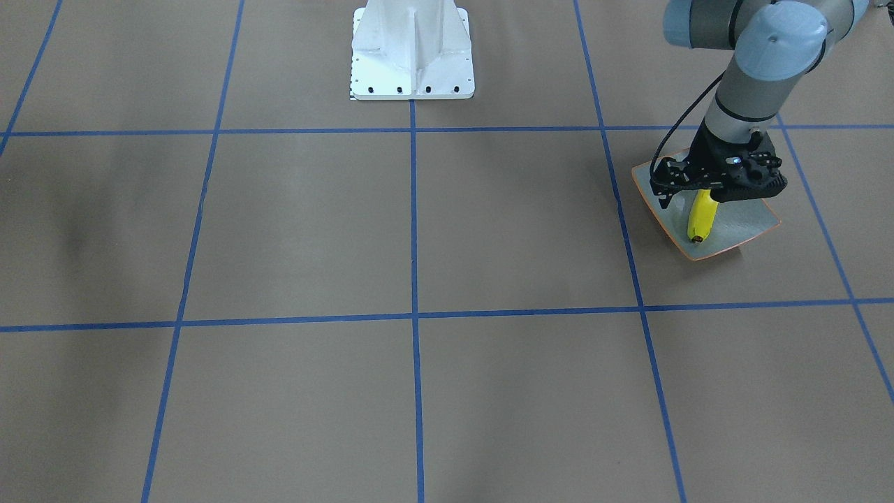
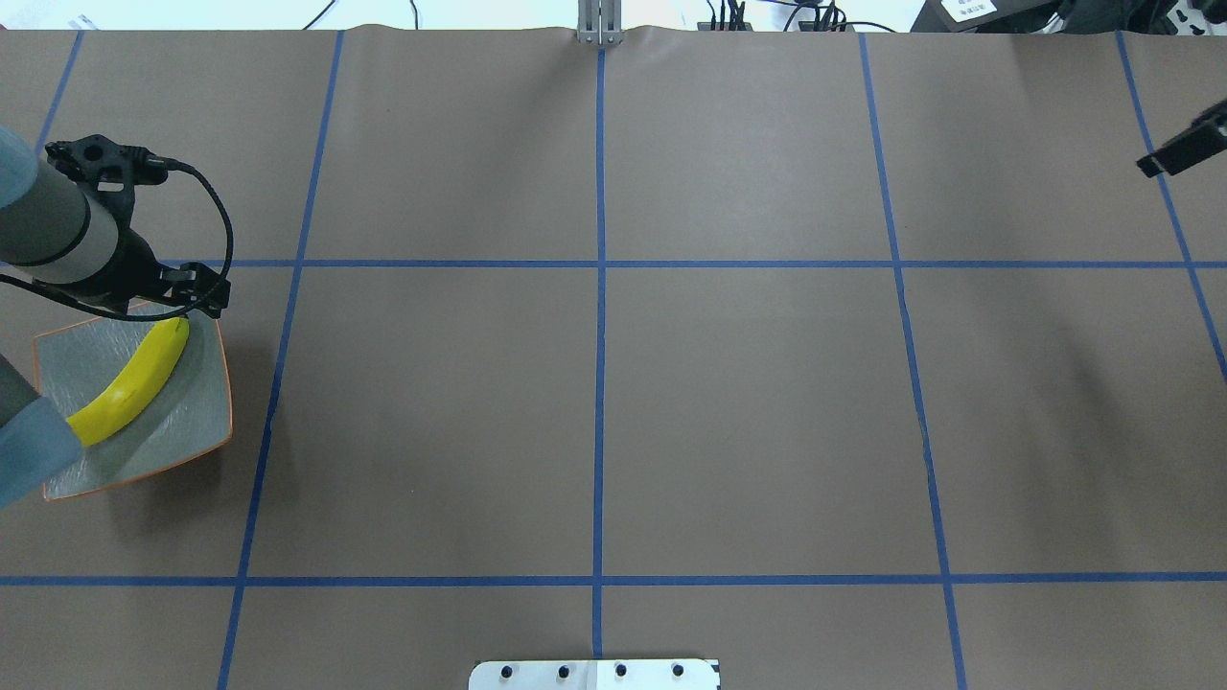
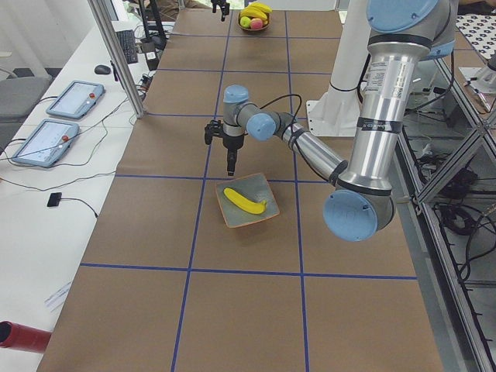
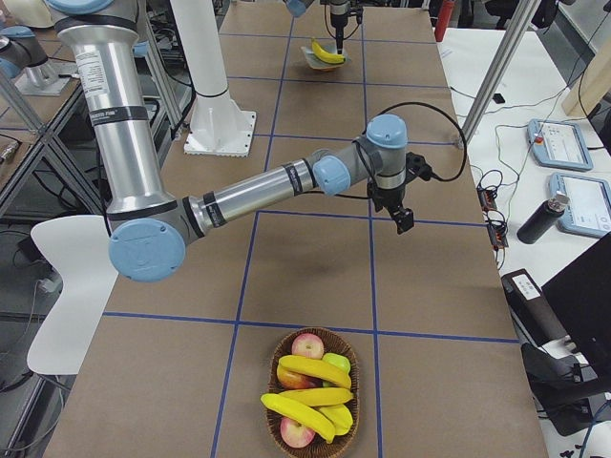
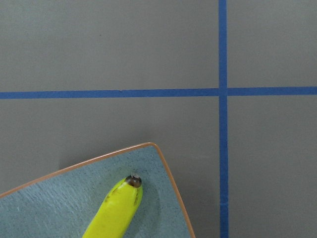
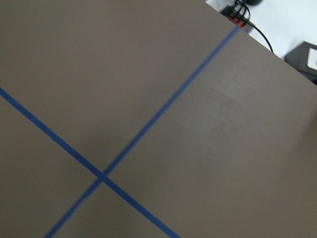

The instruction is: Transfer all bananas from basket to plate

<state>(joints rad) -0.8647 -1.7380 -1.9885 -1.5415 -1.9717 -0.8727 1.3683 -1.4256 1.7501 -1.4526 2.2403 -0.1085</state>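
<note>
One yellow banana (image 2: 134, 383) lies on the grey-blue plate (image 2: 192, 422) with the orange rim, at the table's left end. It also shows in the front view (image 1: 701, 218) and the left wrist view (image 5: 116, 213). My left gripper (image 3: 230, 170) hangs just above the plate's far edge and holds nothing; I cannot tell whether it is open. Three bananas (image 4: 315, 370) lie in the wicker basket (image 4: 270, 425) at the table's right end. My right gripper (image 4: 405, 224) hovers over bare table, far from the basket; I cannot tell its state.
The basket also holds apples (image 4: 307, 345) under the bananas. The white robot base (image 1: 412, 52) stands at the table's middle near edge. Blue tape lines grid the brown table. Tablets and cables lie on the benches beyond the far edge.
</note>
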